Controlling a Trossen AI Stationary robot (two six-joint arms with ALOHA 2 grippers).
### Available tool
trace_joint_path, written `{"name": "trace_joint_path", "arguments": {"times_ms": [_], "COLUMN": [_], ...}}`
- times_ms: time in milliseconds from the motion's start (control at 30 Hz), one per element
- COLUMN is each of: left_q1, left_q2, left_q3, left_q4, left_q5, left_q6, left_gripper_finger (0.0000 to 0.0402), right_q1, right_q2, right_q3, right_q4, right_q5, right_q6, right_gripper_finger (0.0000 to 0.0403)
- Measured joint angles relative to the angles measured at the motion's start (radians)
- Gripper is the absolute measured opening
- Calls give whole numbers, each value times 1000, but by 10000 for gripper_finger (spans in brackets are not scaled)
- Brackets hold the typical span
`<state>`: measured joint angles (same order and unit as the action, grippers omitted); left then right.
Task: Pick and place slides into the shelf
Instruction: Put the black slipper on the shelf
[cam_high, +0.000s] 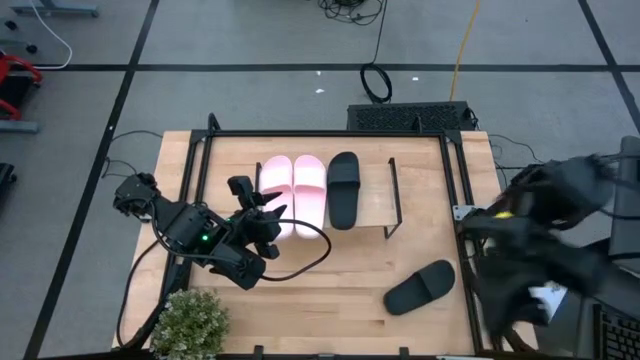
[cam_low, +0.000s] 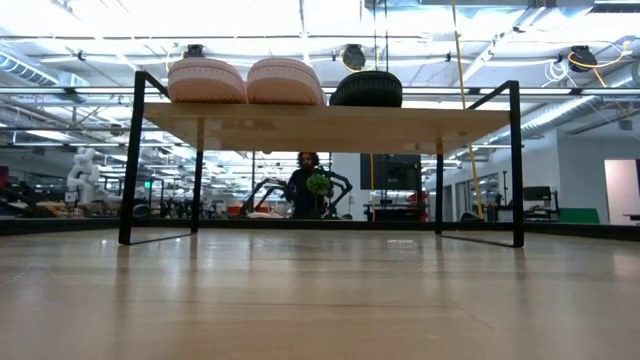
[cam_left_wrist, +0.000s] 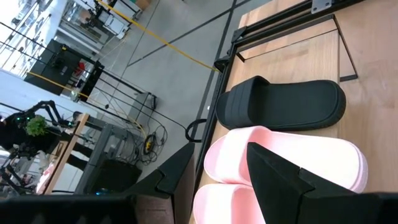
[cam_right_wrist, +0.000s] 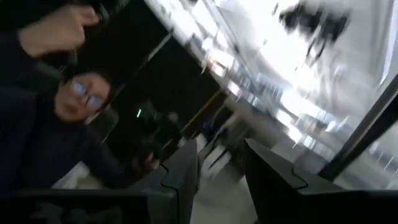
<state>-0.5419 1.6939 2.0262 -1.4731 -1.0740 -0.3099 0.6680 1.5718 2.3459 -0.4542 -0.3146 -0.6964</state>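
The shelf (cam_high: 375, 205) stands on the table's far half, with two light pink slides (cam_high: 293, 190) and one black slide (cam_high: 343, 188) lying side by side on its board; in the low view they are the pink slides (cam_low: 245, 82) and the black slide (cam_low: 366, 88). A second black slide (cam_high: 421, 286) lies sole down on the table at the near right. My left gripper (cam_left_wrist: 217, 155) hangs open above the near end of the pink slides (cam_left_wrist: 292, 152), holding nothing. My right gripper (cam_right_wrist: 221, 152) is open and empty, raised off the table's right edge on the blurred right arm (cam_high: 545, 240).
A potted plant (cam_high: 190, 320) stands at the table's near left corner. A black frame (cam_high: 455, 160) borders the table. A person (cam_right_wrist: 68, 99) shows in the right wrist view, beyond the table. Bare wood (cam_high: 330, 280) lies between the shelf and the near edge.
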Motion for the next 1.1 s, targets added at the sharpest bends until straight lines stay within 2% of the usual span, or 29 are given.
{"name": "trace_joint_path", "arguments": {"times_ms": [67,133,300,367,767,967,1100], "left_q1": [0,0,0,0,0,0,0], "left_q2": [0,0,0,0,0,0,0], "left_q3": [0,0,0,0,0,0,0], "left_q4": [0,0,0,0,0,0,0], "left_q5": [0,0,0,0,1,1,1], "left_q6": [0,0,0,0,-6,-3,-3], "left_gripper_finger": [152,152,152,152,152,152,152], "right_q1": [-13,-20,-19,-14,-13,-13,-13], "right_q2": [18,36,65,68,70,112,136], "right_q3": [-1,-1,-1,-2,0,0,-17], "right_q4": [-44,-90,-221,-285,-530,-750,-879], "right_q5": [17,85,402,464,480,600,597], "right_q6": [44,86,143,193,606,870,1073], "right_gripper_finger": [121,121,121,121,121,121,121]}}
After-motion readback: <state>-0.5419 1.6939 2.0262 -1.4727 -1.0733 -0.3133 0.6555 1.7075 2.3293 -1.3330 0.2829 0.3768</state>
